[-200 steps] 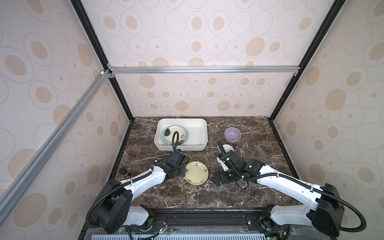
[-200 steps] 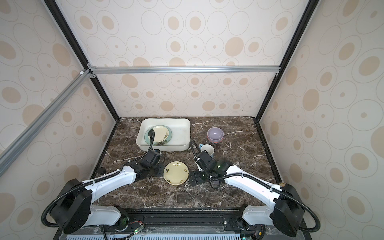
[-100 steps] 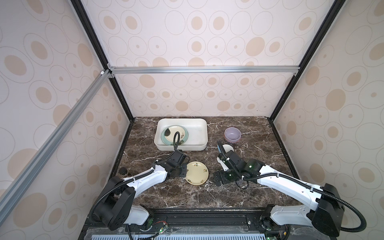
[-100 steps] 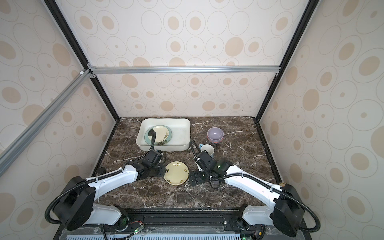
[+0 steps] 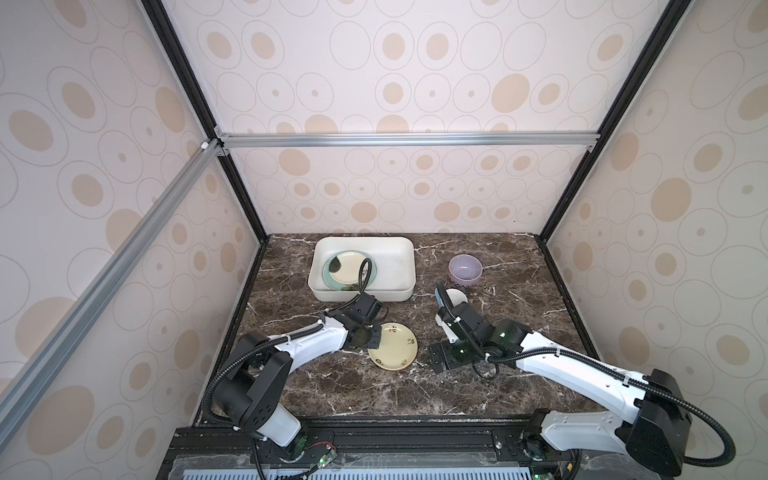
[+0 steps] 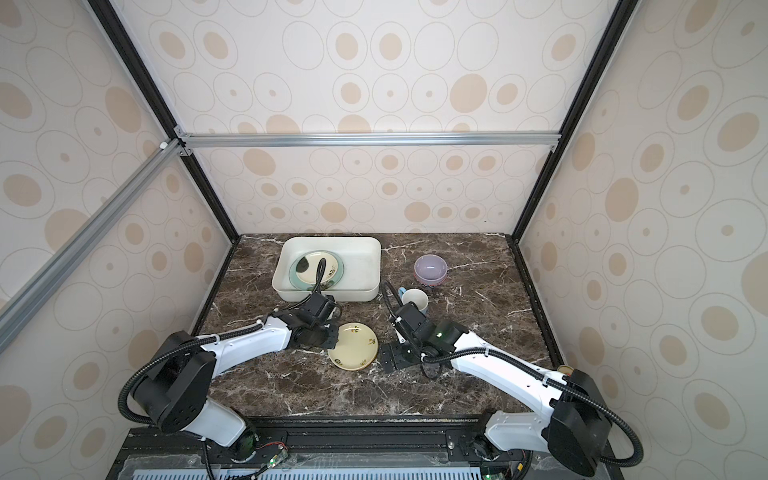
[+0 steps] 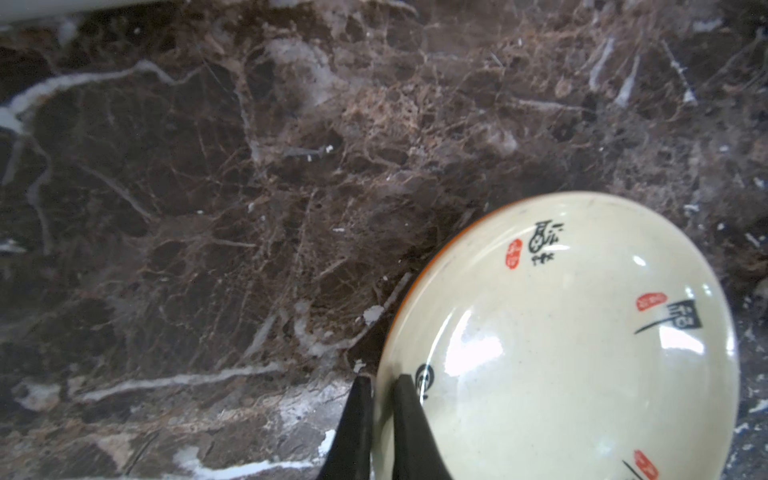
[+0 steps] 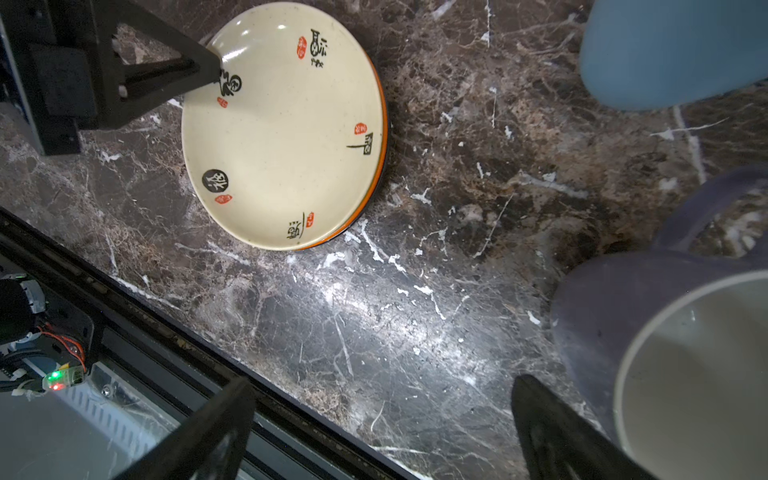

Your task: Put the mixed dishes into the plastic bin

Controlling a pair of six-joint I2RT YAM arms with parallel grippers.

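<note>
A cream-faced black orange-rimmed plate (image 5: 392,347) (image 6: 353,347) with black characters and red stamps lies on the marble near the front. My left gripper (image 7: 380,380) (image 5: 374,336) is shut on its left rim, one finger on each side of the edge. The white plastic bin (image 5: 361,240) (image 6: 332,238) stands at the back left and holds a teal plate (image 5: 328,272) with a cream plate on top. My right gripper (image 8: 380,411) (image 5: 444,357) stands open and empty just right of the plate. A purple mug (image 8: 623,332) sits beside one of its fingers.
A lavender bowl (image 5: 465,269) (image 6: 431,269) stands at the back right. A light blue mug (image 6: 414,300) (image 8: 665,54) is between it and my right arm. The table's front edge and black rail (image 8: 137,332) run in front of my right gripper.
My left gripper's jaws opened briefly and closed again on the plate's rim, with a slight shift of the arm. The right arm has not moved.
</note>
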